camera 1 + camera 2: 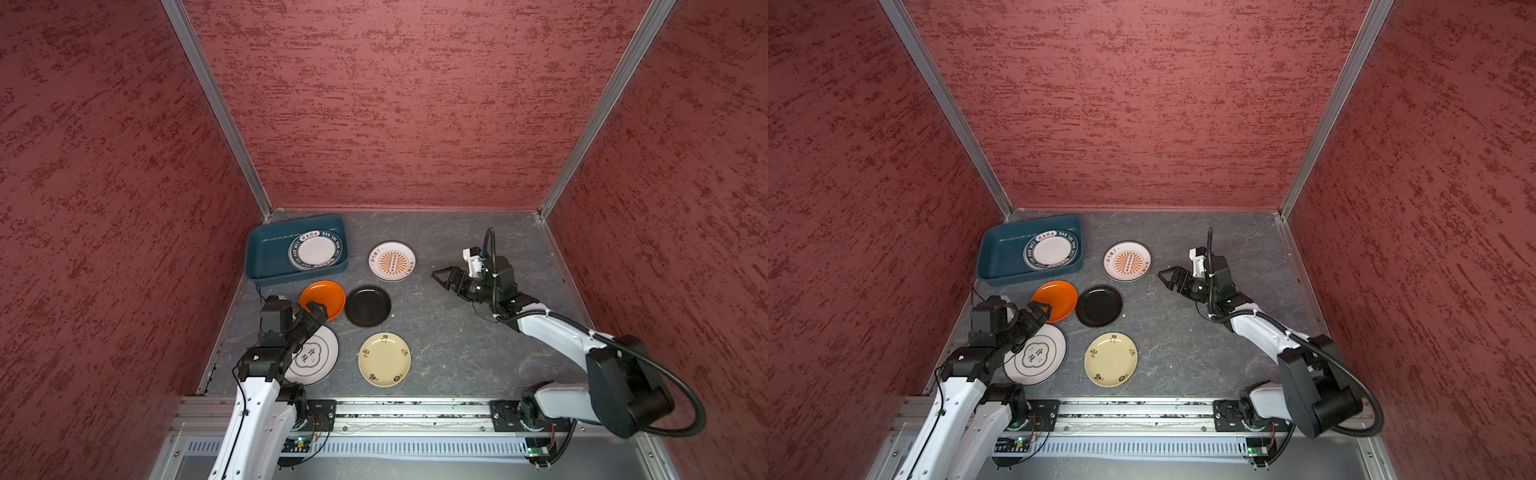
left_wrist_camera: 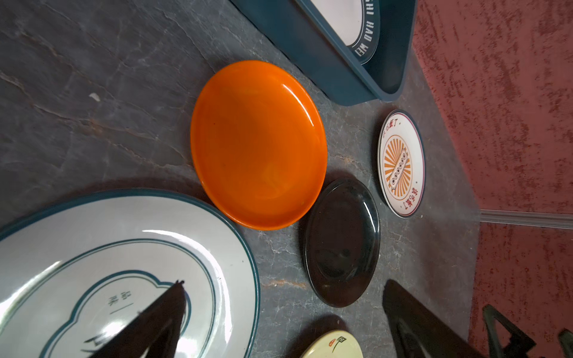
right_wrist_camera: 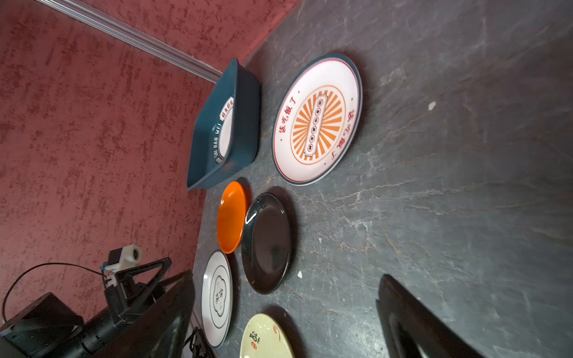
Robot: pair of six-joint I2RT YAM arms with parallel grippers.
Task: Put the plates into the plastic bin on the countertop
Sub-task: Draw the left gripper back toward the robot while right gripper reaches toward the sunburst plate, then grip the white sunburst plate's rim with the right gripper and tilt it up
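Both top views show five plates (image 1: 384, 359) loose on the desk (image 1: 457, 340) and one in the bin (image 1: 266, 253). The left hand (image 1: 312, 318), spread wide and empty, hangs by the orange plate (image 1: 324, 296); the right hand (image 1: 440, 276) is open and empty too. Plates look stiff, glossy, likely slippery: pinch the raised rim.

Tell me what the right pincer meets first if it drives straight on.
Probably the sunburst-print plate, which lies just ahead of the open right pincer; the pincer's height above it is unclear.
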